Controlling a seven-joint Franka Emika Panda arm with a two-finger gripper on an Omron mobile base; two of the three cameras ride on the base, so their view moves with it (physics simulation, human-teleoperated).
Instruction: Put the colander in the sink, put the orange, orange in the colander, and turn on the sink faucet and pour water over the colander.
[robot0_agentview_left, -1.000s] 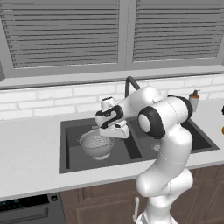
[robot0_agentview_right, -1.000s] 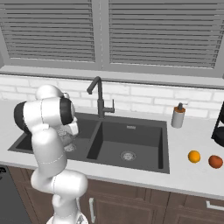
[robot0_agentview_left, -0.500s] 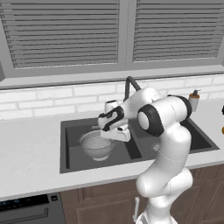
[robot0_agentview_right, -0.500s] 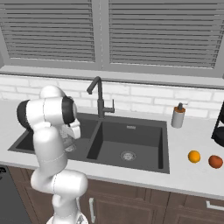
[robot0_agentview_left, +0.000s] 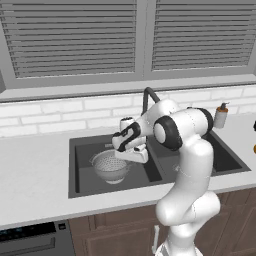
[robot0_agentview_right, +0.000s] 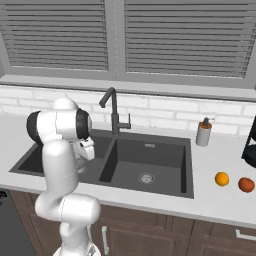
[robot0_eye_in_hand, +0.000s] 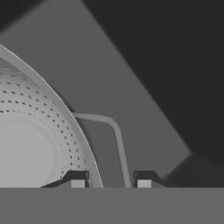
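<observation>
The round silver-grey perforated metal colander (robot0_agentview_left: 110, 165) is seen standing on the floor of the left basin of the dark grey rectangular double-basin sink (robot0_agentview_left: 80, 187), so the first step of the task is judged to be at its very end. In the hand view the two dark fingertips of the claw (robot0_eye_in_hand: 110, 180) are placed on both sides of the thin wire side handle (robot0_eye_in_hand: 114, 131) of the colander, and the claw is still open; it is judged that the handle is not pinched, though any contact is hidden at the lower edge of that view. In the left base view the claw (robot0_agentview_left: 131, 152) is at about three o'clock of the colander, just beside its rim.

The small round smooth orange and a darker red-brown round fruit are lying near each other on the light grey surface (robot0_agentview_right: 215, 200), at about three o'clock of the sink and well apart from the claw. The tall slim dark grey faucet (robot0_agentview_right: 114, 112) is standing behind the divider between the basins, and no stream is seen below its spout.

For the next move, the claw must be lifted straight out of the basin. After that a long swing toward the fruits is called for, and possibly the base must be driven, because the fruits are far on the other side.
</observation>
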